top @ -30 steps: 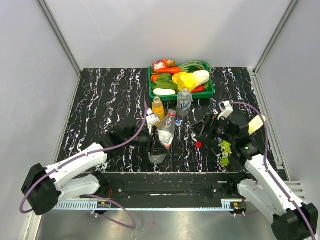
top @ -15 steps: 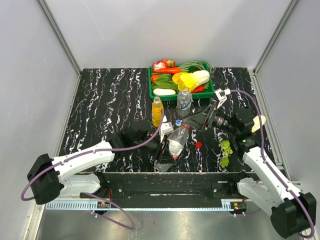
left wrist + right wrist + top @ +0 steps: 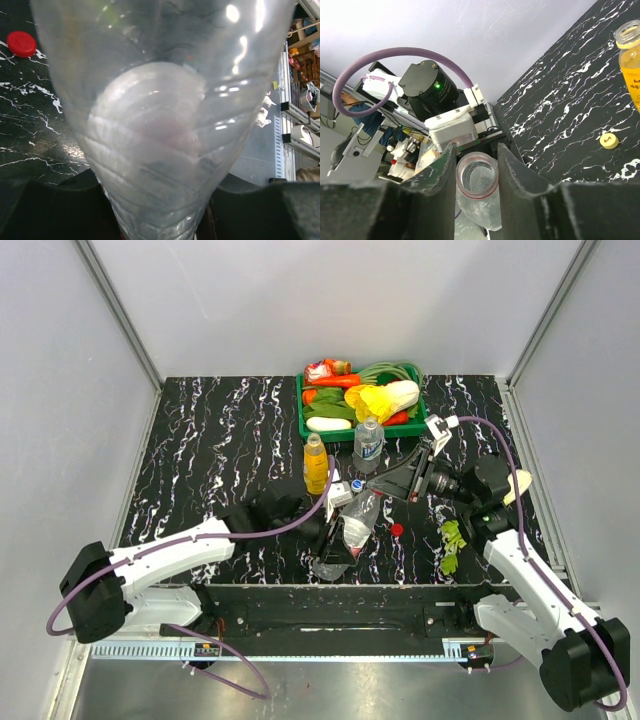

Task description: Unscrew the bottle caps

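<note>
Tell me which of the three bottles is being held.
The clear red-labelled bottle, tilted in the left gripper; the orange juice bottle and the water bottle stand upright, ungripped.

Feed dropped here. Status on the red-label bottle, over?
Left gripper shut on red-label bottle, tilted. Right gripper clamped at its open neck. Red cap off, on table. Nothing blocking.
</note>
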{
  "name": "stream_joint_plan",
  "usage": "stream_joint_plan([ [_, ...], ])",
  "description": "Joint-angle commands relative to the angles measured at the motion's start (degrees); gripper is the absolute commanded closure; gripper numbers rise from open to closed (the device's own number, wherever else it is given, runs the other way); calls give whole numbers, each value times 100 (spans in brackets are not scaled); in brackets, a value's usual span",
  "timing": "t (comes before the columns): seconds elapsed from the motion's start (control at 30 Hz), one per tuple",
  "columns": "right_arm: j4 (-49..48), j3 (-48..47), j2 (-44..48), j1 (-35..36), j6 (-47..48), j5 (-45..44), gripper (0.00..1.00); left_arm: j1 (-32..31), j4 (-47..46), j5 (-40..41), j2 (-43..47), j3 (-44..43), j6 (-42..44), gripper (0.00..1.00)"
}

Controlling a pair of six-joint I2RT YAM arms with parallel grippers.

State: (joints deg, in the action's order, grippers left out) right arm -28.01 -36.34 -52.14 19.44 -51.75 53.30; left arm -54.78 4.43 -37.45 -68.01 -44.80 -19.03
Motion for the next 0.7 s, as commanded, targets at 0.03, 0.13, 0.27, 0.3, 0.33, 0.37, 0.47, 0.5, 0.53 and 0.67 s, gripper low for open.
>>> stream_joint_plan([
  [0.03, 84, -154, 116, 16, 243, 304, 90, -41, -161, 141, -90, -346, 22, 57],
  [0.13, 664, -277, 230, 16, 708, 164, 100, -41, -188, 247, -2, -311, 48, 51],
  [0.27, 1392, -479, 327, 16, 1332, 76, 100, -41, -188, 571, 208, -249, 48, 9],
  [0.3, 1577, -540, 336, 16, 1464, 23, 100, -41, -188, 685, 296, -214, 48, 1],
  [0.33, 1718, -593, 327, 16, 1579, 14, 100, -41, -214, 721, 393, -179, 48, 1],
  [0.37, 1929, -663, 327, 16, 1728, -38, 100, -50, -197, 835, 463, -179, 48, 1],
  [0.47, 2483, -848, 336, 16, 2097, -363, 100, -41, 31, 1282, 674, -222, 66, 1],
  [0.5, 2667, -901, 327, 16, 2246, -529, 100, -50, 154, 1423, 753, -240, 74, 1],
  [0.53, 2948, -962, 310, 16, 2396, -705, 100, -41, 268, 1634, 824, -266, 101, 1],
  [0.67, 3722, -1322, 213, 16, 3028, -1512, 100, -32, 498, 2320, 1254, -188, 127, 1],
])
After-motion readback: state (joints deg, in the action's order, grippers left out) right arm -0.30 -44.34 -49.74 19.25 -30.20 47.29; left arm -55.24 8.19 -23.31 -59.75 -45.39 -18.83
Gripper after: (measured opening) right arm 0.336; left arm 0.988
